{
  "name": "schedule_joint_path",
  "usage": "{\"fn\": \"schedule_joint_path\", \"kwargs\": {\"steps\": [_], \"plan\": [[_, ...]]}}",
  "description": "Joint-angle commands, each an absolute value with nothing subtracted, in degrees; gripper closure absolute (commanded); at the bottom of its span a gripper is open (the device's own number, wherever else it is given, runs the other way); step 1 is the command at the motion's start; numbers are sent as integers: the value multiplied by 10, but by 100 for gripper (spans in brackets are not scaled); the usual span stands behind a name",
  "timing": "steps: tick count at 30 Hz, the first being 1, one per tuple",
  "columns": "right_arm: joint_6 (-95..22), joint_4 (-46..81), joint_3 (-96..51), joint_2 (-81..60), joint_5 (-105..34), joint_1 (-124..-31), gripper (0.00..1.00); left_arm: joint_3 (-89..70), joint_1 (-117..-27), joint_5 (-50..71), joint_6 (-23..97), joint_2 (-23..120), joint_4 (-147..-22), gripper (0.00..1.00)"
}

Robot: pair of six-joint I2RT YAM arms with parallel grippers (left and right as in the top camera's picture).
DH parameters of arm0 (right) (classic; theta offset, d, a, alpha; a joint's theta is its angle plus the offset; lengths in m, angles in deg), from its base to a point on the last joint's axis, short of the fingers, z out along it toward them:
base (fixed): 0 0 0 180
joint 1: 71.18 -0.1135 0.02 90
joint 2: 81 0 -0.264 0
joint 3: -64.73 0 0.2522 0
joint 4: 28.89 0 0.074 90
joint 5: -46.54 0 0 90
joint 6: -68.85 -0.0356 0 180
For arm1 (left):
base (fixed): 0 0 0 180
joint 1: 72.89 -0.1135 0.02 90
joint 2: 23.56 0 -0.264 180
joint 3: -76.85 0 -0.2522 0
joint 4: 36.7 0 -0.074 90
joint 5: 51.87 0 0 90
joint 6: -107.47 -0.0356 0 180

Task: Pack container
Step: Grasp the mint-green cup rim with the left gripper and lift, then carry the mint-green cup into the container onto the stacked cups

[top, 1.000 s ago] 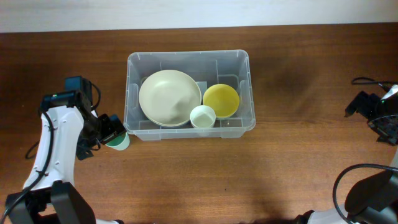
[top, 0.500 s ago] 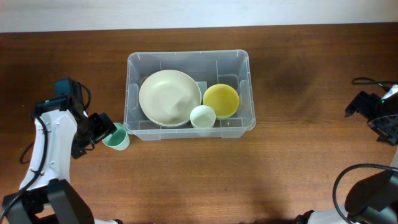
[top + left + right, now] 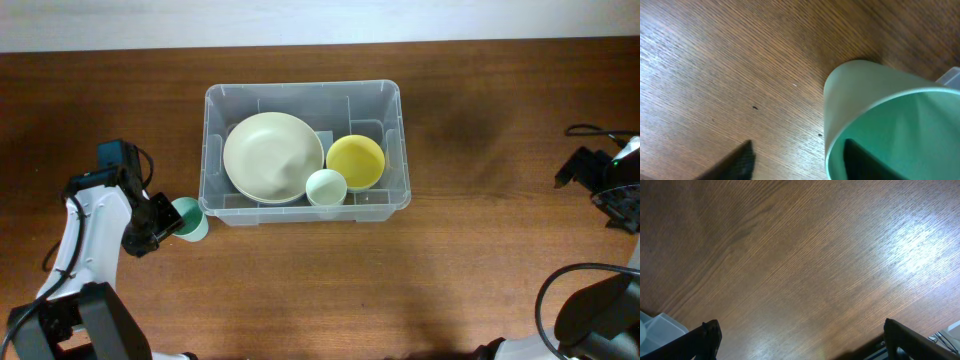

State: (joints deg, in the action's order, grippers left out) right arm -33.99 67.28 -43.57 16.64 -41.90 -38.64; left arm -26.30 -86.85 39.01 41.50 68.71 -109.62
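At the far left, a green cup (image 3: 189,219) stands upright on the wooden table (image 3: 480,280), just beside the near left corner of the container (image 3: 214,205). The cup holds nothing of its own. The left wrist view shows one dark finger (image 3: 867,161) of the left gripper (image 3: 170,220) reaching down inside it, while the other finger (image 3: 737,161) is outside. The jaws are about half open and straddle the cup's wall. Bare wood shows between the outer finger and the cup, so the wall is not pinched. The inner finger may be touching the wall, but the close view does not settle that.

The container sits upright and uncovered in the middle of the table, toward the far edge. Inside it, a large cream bowl (image 3: 266,157) fills the left part. A small pale cup (image 3: 326,187) stands by the near wall, between the cream bowl and a yellow bowl (image 3: 355,161) on the right.

The left gripper is near the container's left end but apart from it, with the green cup between them.

The right gripper (image 3: 805,339) hangs over bare wood well to the right of the container. Its jaws are spread wide and hold nothing. Only a corner of the container shows at the lower left of the right wrist view.
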Motion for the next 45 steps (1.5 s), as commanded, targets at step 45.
{"fn": "schedule_joint_path", "kwargs": {"steps": [45], "plan": [[-336, 673, -435, 159, -420, -385, 1, 165, -476, 290, 382, 801, -1250, 99]]}}
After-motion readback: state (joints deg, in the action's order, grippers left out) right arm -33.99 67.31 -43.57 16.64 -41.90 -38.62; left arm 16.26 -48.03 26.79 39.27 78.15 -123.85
